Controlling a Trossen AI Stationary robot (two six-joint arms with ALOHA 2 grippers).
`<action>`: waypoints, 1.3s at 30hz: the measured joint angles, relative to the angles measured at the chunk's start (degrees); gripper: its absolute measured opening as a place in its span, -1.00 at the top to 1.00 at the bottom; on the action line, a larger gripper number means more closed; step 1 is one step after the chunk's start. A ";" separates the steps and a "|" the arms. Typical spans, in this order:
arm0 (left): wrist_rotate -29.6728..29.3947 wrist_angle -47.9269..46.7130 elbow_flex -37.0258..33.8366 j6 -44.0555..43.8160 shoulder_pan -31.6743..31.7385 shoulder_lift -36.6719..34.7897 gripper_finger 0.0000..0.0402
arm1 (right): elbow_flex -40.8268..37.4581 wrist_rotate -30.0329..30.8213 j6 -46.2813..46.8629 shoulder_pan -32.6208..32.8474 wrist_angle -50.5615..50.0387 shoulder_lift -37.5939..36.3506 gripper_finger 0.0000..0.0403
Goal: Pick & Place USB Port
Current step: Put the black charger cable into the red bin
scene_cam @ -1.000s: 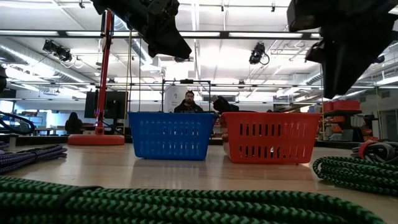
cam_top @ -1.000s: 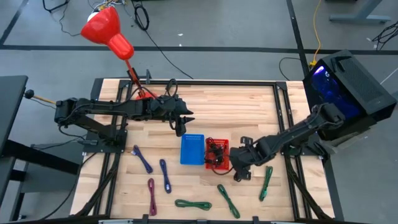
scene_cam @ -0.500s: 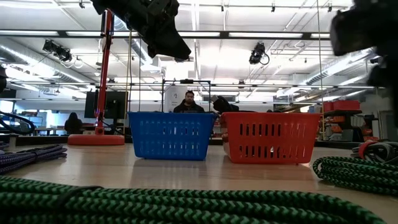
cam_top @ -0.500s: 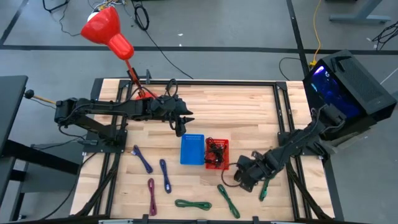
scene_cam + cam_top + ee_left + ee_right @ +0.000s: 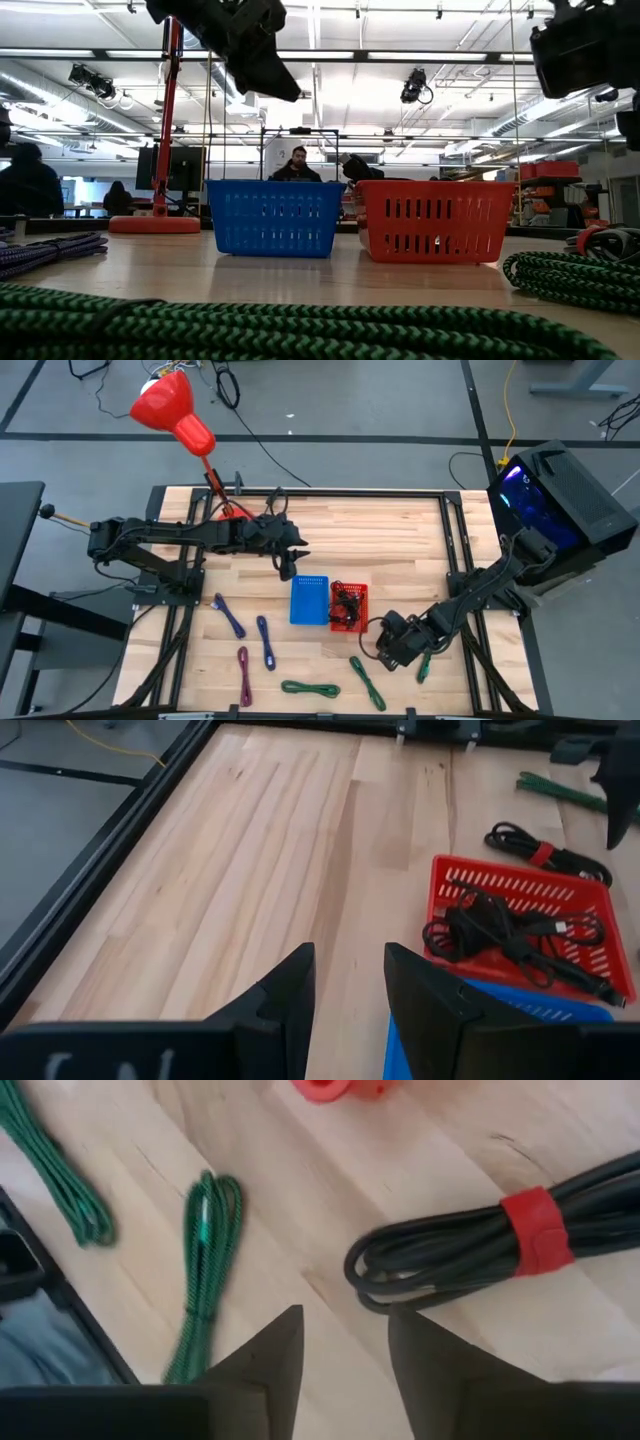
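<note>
A coiled black cable with a red strap (image 5: 480, 1240) lies on the wood next to the red basket (image 5: 348, 607); my right gripper hides it in the high view (image 5: 372, 627). My right gripper (image 5: 345, 1355) is open and empty just above the table, a little to the near side of this cable (image 5: 386, 650). The red basket holds several black cables (image 5: 500, 925). My left gripper (image 5: 345, 985) is open and empty, raised above the far side of the blue basket (image 5: 310, 600), as the high view shows (image 5: 287, 567).
Green cables (image 5: 205, 1270) lie by my right gripper, and more green (image 5: 367, 682), purple (image 5: 228, 616) and maroon (image 5: 244, 672) cables lie along the table's near part. A red funnel lamp (image 5: 172, 408) stands at the far left. Bare wood (image 5: 270, 850) lies beyond my left gripper.
My right gripper has gone from beside the red basket toward the table's near edge, staying open and ending over the black cable with the red strap. In the low view its arm has shifted out to the picture's right.
</note>
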 joint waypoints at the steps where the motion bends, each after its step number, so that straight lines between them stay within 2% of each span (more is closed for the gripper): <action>1: 0.00 -0.36 0.00 0.01 0.01 0.00 0.37 | 0.00 0.16 1.11 -0.02 0.09 0.00 0.23; 13: 1.90 -7.26 0.00 -0.53 -0.01 0.00 0.37 | -0.02 -0.40 10.78 1.11 0.55 4.40 0.17; 19: 3.65 -9.09 0.00 -1.56 -0.03 0.00 0.37 | -0.02 0.32 12.50 0.87 1.25 5.84 0.17; 28: 3.66 -9.50 0.00 -1.66 -0.03 0.00 0.37 | -0.02 5.98 15.86 0.89 0.32 6.38 0.18; 33: 3.67 -9.67 0.00 -1.58 -0.03 0.00 0.37 | 0.04 4.49 15.91 0.81 -0.04 8.98 0.23; 39: 3.67 -9.80 0.00 -1.58 -0.01 0.00 0.37 | 0.26 6.75 15.81 0.94 0.09 11.24 0.28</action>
